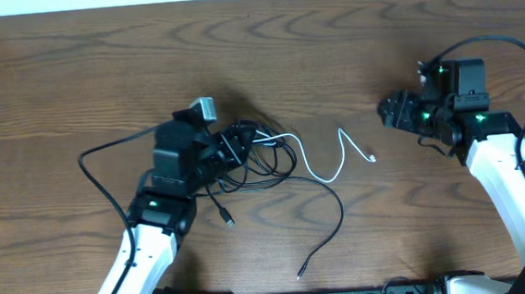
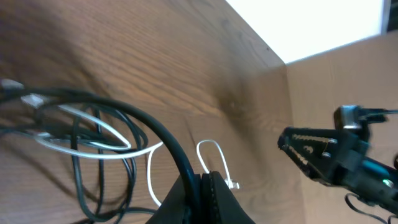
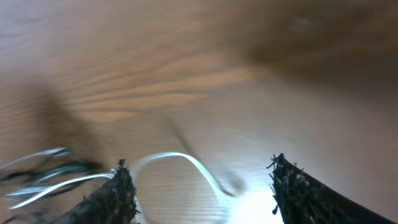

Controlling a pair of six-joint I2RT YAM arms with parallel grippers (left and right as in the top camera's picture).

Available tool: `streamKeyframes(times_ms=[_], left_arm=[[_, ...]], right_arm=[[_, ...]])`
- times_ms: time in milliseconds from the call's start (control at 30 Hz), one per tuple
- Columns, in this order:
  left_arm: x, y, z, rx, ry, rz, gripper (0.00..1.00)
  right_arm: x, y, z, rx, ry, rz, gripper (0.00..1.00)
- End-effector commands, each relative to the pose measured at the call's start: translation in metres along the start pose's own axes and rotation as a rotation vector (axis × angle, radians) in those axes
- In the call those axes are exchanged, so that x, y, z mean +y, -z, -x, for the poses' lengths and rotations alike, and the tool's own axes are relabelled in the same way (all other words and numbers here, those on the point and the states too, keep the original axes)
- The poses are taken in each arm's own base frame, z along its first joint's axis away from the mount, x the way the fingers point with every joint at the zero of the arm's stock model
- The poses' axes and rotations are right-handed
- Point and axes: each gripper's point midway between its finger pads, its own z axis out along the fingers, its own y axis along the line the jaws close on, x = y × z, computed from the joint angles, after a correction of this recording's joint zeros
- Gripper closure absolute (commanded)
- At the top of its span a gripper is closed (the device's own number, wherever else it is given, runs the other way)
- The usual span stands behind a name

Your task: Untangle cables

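Observation:
A tangle of thin black cables (image 1: 259,156) lies at the table's middle left, with a white cable (image 1: 324,170) looping out to the right, its plug end (image 1: 374,160) free. My left gripper (image 1: 233,149) is shut on a black cable (image 2: 158,134) in the tangle; the wrist view shows its fingers (image 2: 202,186) pinched on it. The white cable (image 2: 152,180) runs under it. My right gripper (image 1: 392,113) is open and empty, right of the white cable's end. In the right wrist view the white loop (image 3: 199,168) lies between its spread fingers (image 3: 199,186).
A long black cable strand (image 1: 328,226) trails toward the front edge, ending in a plug (image 1: 300,274). Another short plug end (image 1: 228,221) lies by my left arm. A thicker black arm cord (image 1: 102,177) loops at the left. A cardboard wall (image 2: 336,81) stands behind the right arm.

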Motion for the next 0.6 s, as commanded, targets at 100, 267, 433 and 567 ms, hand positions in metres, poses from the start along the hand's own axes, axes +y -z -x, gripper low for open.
streamKeyframes(times_ms=[100, 267, 433, 567], left_arm=[[0.001, -0.004, 0.015, -0.174, 0.154, 0.104, 0.91], [0.001, -0.003, 0.023, -0.233, 0.142, 0.120, 0.90], [0.012, 0.003, 0.037, -0.319, 0.128, 0.183, 0.87], [0.019, 0.007, 0.045, -0.369, 0.094, 0.227, 0.83]], right_arm=[[0.081, 0.014, -0.016, 0.063, 0.164, 0.383, 0.26], [0.110, 0.010, -0.038, 0.108, 0.234, 0.423, 0.24], [0.134, -0.001, -0.060, 0.139, 0.219, 0.380, 0.27], [0.151, -0.014, -0.075, 0.143, 0.184, 0.339, 0.35]])
